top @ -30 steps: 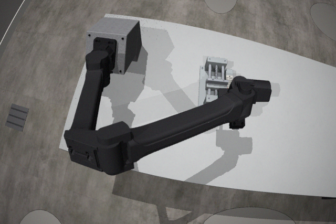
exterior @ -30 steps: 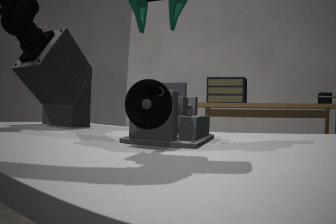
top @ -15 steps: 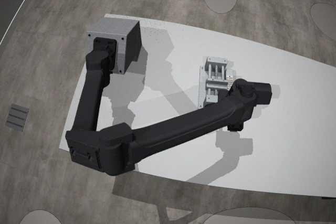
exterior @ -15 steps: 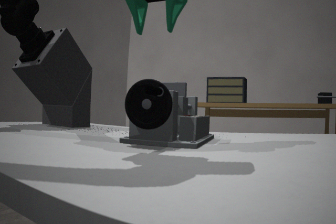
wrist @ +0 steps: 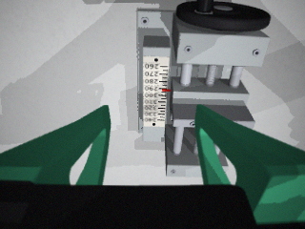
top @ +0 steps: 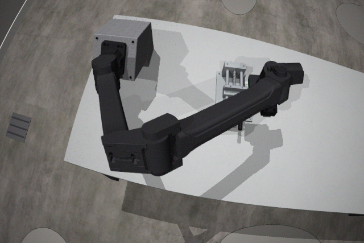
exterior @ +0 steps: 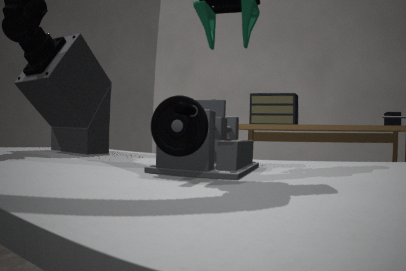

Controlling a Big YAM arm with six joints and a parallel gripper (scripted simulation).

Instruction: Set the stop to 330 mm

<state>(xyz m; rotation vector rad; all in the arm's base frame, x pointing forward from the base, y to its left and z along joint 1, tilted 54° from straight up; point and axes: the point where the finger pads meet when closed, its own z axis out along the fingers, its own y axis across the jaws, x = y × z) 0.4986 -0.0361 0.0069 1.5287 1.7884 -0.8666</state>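
Note:
The black handwheel (exterior: 163, 138) (wrist: 245, 20) stands upright at one end of the grey stop device, with its crank handle (top: 240, 125) (wrist: 205, 7) sticking outward. The stop carriage (wrist: 210, 96) sits on the rods between the end blocks. Beside it, the red pointer (wrist: 166, 90) stands just past 290 on the scale (wrist: 151, 107), at about 292. My gripper (exterior: 229, 47) (wrist: 152, 114) is open with nothing between its green fingers. It hangs well above the device, clear of the handwheel. In the top view my arm covers the handwheel and part of the device.
The device's base plate (top: 218, 87) (exterior: 196, 172) lies on the white table (top: 317, 152). My arm's grey pedestal (top: 123, 28) (exterior: 75, 100) stands at the table's other end. A wooden bench (exterior: 321, 127) with a drawer cabinet (exterior: 273, 109) stands in the background.

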